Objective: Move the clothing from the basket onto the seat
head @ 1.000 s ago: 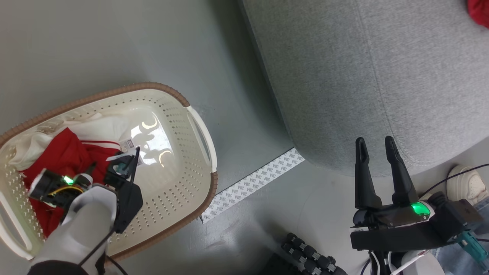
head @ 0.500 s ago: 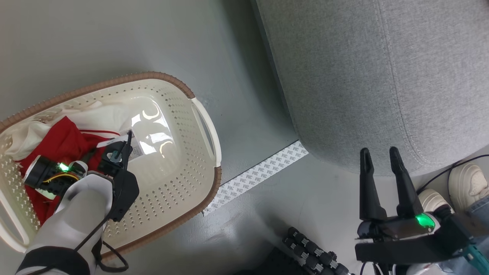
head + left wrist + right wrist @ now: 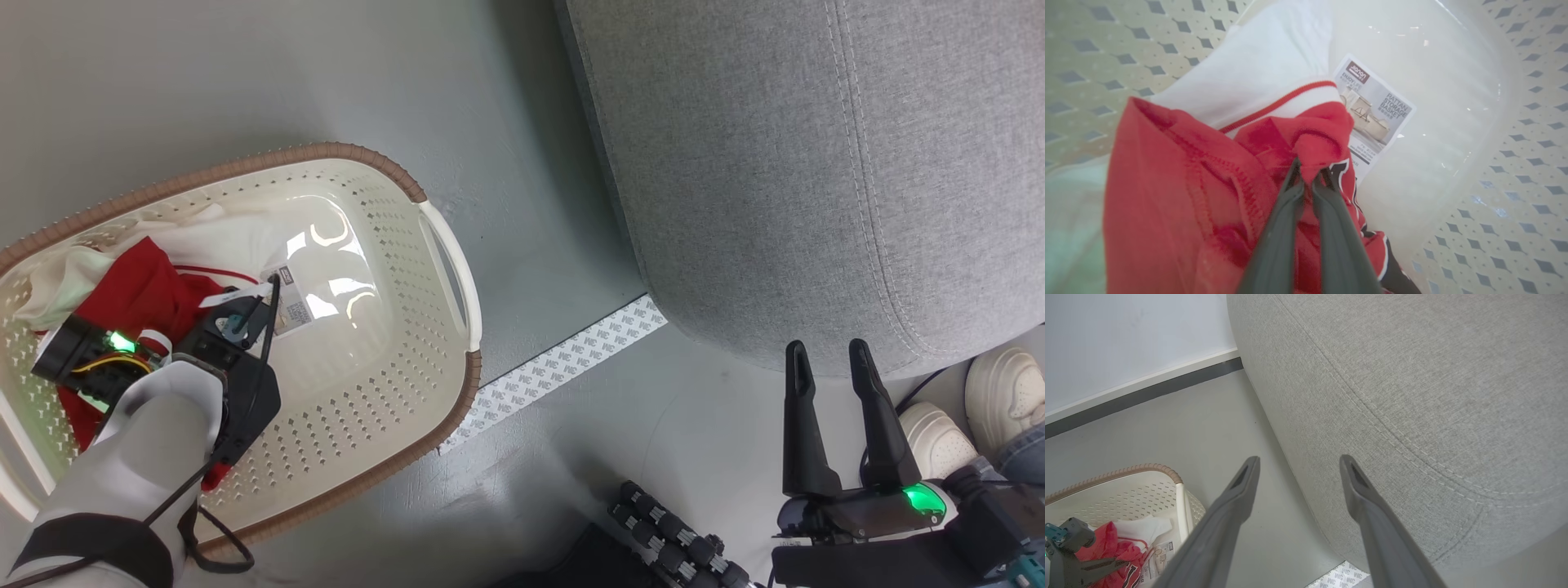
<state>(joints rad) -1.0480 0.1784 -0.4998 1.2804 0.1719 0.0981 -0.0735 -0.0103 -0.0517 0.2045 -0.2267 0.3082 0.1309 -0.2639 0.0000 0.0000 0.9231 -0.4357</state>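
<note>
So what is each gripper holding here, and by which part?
Left gripper pinches a red fold of the clothing; right gripper holds nothing.

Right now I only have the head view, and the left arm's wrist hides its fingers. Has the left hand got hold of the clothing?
Observer: Yes. The left wrist view shows the left hand pinched shut on a red fold of the clothing.
Operator: Is that white slip beside it caught too?
Observer: No. It is a printed label lying flat on the floor of the basket, not in the grip.
Operator: Anything else near the pinch?
Observer: Black-and-white lettering on the red fabric, just beside the grip.
</note>
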